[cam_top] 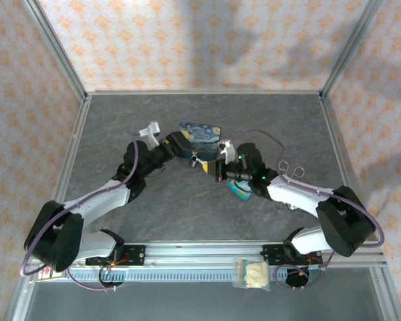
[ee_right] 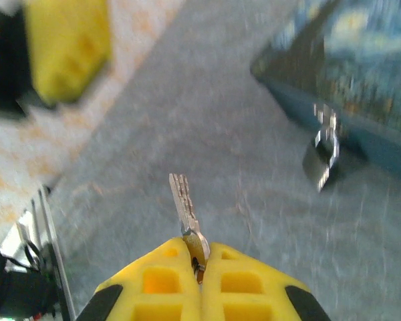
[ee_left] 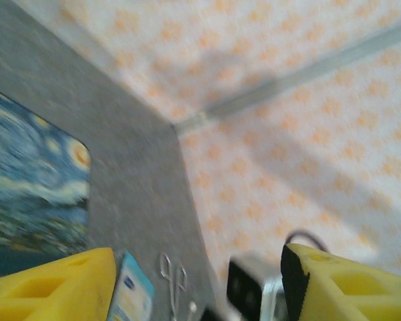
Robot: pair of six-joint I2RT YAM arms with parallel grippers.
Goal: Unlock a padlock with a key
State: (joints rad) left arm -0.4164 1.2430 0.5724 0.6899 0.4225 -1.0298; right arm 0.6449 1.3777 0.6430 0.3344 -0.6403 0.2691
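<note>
The small dark padlock (ee_right: 319, 162) with its silvery shackle hangs at the near side of the blue starry-night tin (ee_right: 361, 80); from above the padlock (cam_top: 196, 161) sits just in front of the tin (cam_top: 200, 136). My right gripper (ee_right: 200, 257) is shut on the key (ee_right: 182, 199), whose toothed blade sticks forward, right of the padlock and apart from it. From above, the right gripper (cam_top: 218, 167) is just right of the padlock. My left gripper (ee_left: 197, 267) stands open with nothing between its yellow fingers (ee_left: 53, 287), at the tin's left end (cam_top: 177, 144).
A blue-and-white packet (cam_top: 240, 190) lies under the right arm. A pair of metal scissors lies right of it on the grey table (cam_top: 154, 214). A small clear bag (cam_top: 252, 273) rests on the front rail. Patterned walls close in three sides.
</note>
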